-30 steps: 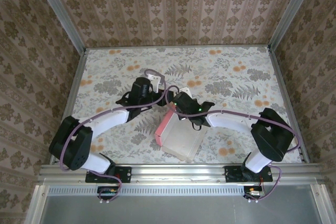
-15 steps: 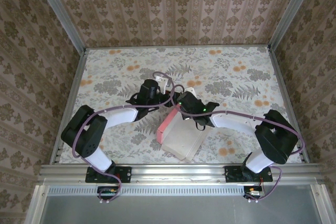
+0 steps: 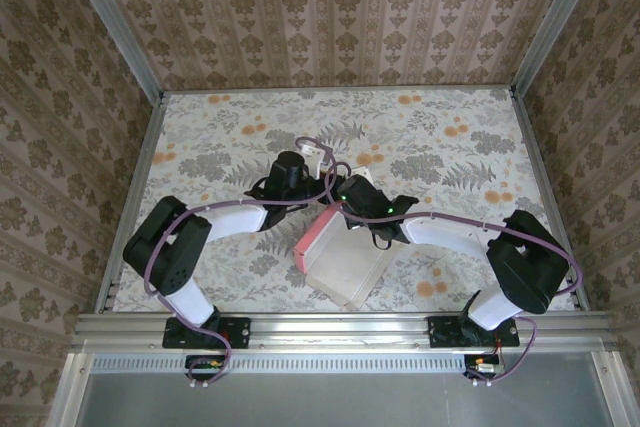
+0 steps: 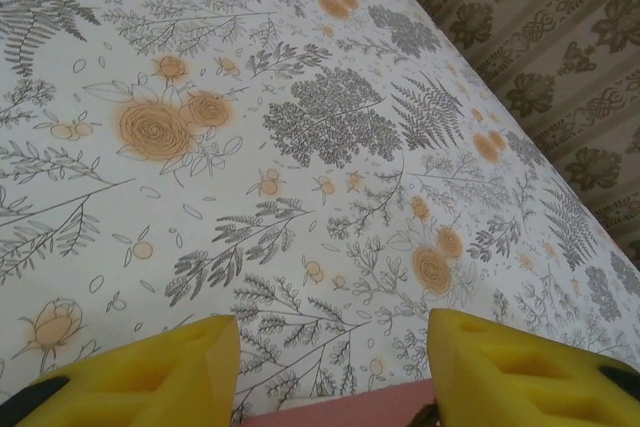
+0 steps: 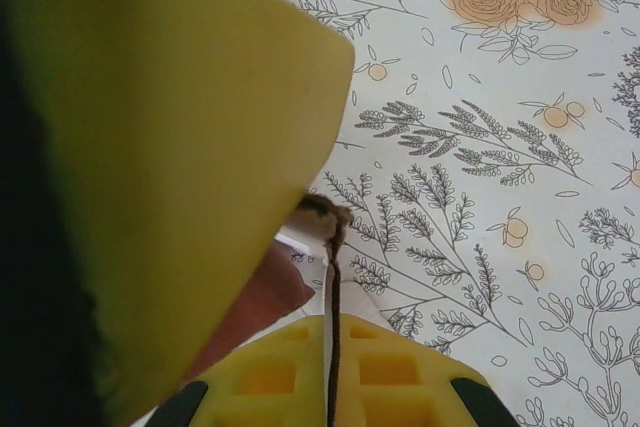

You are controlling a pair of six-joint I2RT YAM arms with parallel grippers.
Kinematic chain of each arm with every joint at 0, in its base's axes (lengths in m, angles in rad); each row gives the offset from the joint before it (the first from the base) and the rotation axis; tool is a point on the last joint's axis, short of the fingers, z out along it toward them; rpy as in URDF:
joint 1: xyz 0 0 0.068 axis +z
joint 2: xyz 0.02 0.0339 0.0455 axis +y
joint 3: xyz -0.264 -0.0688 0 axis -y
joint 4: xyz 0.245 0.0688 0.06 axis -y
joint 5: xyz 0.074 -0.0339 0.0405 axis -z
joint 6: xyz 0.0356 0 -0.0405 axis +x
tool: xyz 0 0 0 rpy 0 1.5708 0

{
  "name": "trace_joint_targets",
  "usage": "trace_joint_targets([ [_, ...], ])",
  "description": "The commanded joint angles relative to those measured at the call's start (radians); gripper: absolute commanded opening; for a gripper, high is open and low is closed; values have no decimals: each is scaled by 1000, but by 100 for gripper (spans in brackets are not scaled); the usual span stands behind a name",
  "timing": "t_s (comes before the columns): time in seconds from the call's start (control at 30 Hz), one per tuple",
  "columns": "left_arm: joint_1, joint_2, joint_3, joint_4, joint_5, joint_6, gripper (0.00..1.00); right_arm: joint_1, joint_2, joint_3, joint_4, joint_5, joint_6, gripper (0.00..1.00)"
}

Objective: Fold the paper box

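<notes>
Paper box lies partly folded on the floral table between the two arms. Its pink wall is raised on the left, pale inner side up. Right gripper is clamped on the box's far edge. Left gripper hovers at that edge, fingers apart, a pink strip showing low between them.

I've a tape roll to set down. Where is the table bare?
Bare: the table's far half, up to the back wall and both side rails. Crowded: centre-near, where the left gripper and right gripper meet at the paper box.
</notes>
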Motion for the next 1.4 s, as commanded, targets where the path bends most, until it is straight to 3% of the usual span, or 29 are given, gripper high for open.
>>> trace_joint_targets([
  [0.0, -5, 33, 26, 5, 10, 3, 51, 1, -35, -26, -4, -41, 8, 7],
  [0.47, -2, 56, 27, 8, 16, 2, 51, -19, -98, -61, 54, -210, -3, 13],
  [0.67, -3, 63, 23, 8, 29, 5, 50, -21, -79, -65, 48, -207, 5, 15],
  [0.83, -5, 60, 13, -5, 38, 24, 50, -38, -111, -86, 48, -215, 11, 23],
  [0.97, -5, 60, 6, -12, 52, 36, 48, -80, -176, -99, 57, -308, -20, 30],
  [1.2, -5, 58, -1, -11, 68, 50, 47, -190, -310, -174, 119, -581, -53, 40],
  [1.37, -5, 60, 1, -18, 69, 53, 47, -268, -357, -225, 157, -689, -35, 42],
])
